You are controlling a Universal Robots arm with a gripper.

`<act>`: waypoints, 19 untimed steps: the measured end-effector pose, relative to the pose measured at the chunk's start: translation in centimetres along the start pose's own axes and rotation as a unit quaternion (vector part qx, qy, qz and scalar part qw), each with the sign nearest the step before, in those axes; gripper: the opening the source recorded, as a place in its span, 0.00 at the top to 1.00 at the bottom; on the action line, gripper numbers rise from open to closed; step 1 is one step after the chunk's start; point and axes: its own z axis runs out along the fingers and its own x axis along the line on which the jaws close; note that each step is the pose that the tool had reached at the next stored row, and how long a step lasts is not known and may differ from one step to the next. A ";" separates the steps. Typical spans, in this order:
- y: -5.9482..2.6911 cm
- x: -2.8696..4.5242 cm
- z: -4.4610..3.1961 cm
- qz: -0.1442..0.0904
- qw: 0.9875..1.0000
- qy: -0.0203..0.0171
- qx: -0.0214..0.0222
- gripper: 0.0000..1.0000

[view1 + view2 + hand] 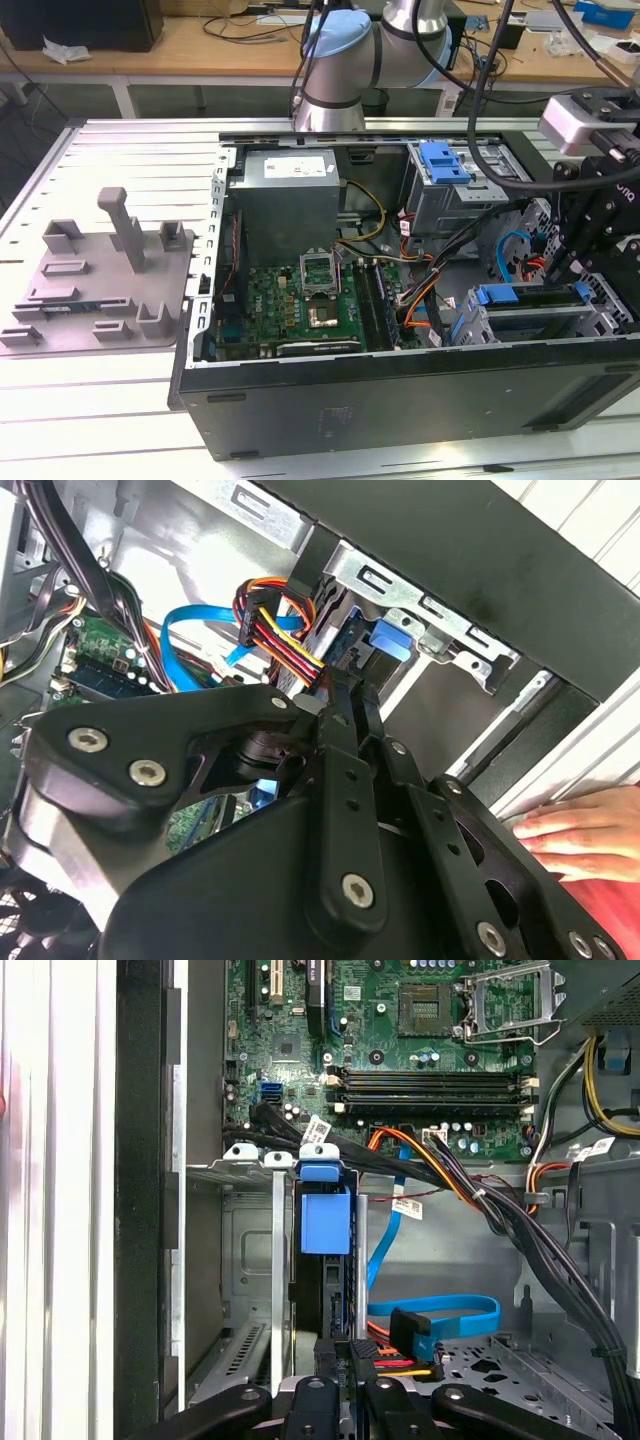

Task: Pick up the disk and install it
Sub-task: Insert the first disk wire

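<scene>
The black open-sided computer case (400, 400) lies on a white slatted metal table (100, 430). By the exterior view's clock, the green motherboard (300, 305) fills the case's middle. A grey metal power-supply box (290, 200) stands at twelve o'clock of it and carries a white printed sticker (300, 167).

The disk (535, 298), a flat drive in a bright blue plastic carrier, sits at three o'clock of the motherboard. It stands on edge in a slot of the grey metal drive cage (480, 325), hard by the case's front wall. In the first wrist view the disk (322, 1260) is flanked closely by the cage's thin metal rails, with an open bay (250, 1280) beside it.

The black claw (348, 1348) is at the disk's near end, its fingers (330, 1352) drawn narrow with hardly a gap between them. Whether they pinch the carrier or merely touch it, I cannot tell.

Room is tight. A flat blue data cable (440, 1310) and a bundle of orange, red, yellow and black power wires (275, 630) run just beside the claw. Small white printed tags (318, 1130) hang on the black cables near the cage.

A person's hand (580, 830) rests outside the case wall. A grey plastic fixture (100, 280) lies at nine o'clock of the case, close beside it.
</scene>
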 end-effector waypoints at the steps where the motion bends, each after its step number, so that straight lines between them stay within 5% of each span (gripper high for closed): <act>1: 0.00 0.01 0.01 0.000 1.000 0.000 0.000 0.84; 19: -0.02 0.14 0.34 0.000 1.000 0.000 0.000 0.84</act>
